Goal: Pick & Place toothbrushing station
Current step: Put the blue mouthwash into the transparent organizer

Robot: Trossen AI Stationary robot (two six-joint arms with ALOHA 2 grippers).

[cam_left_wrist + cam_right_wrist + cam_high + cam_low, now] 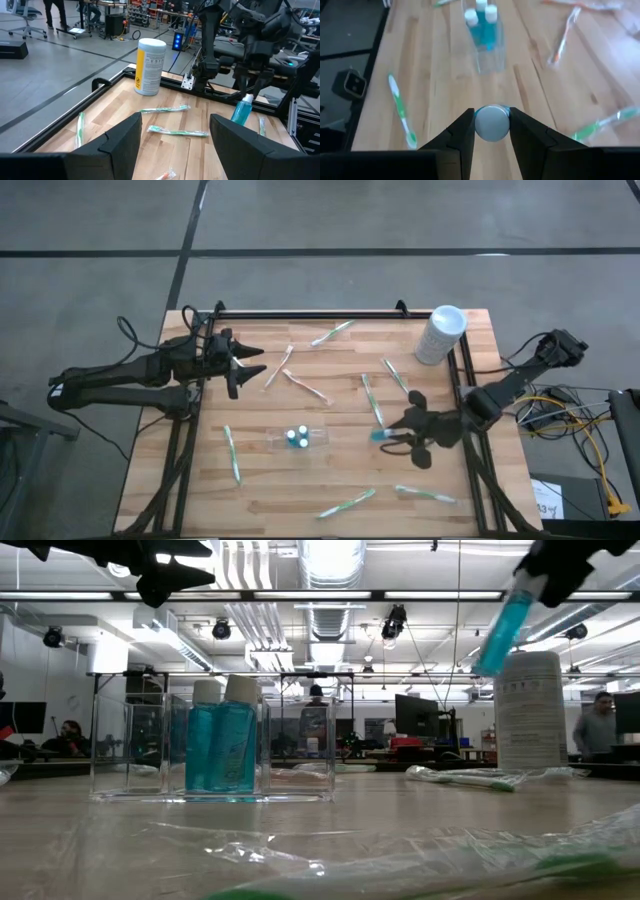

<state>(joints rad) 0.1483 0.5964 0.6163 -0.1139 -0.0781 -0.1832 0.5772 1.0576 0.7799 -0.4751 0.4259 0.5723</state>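
Overhead and side views of a wooden surface (330, 480) strewn with wrapped toothbrushes. The right tool (385, 434) hangs above the surface near its right edge, its two fingers (462, 131) closed on the grey cap of a small bottle of blue liquid (503, 628); the bottle is clear of the wood and tilted, cap end uppermost in the low view. A clear rectangular organizer (298, 438) sits near the middle of the surface, toward the front edge, with three white-capped bottles of blue liquid (222, 740) standing upright side by side in it. The held bottle is to the right of the organizer, apart from it. A white cylindrical canister (440, 333) stands upright at the far right corner. Green-handled toothbrushes (348, 502) lie along the front edge, the left side and the far edge; an orange-handled pair (290, 375) lies close together toward the far left. The left tool (250, 362) waits above the far left part of the surface, fingers spread wide and holding nothing.
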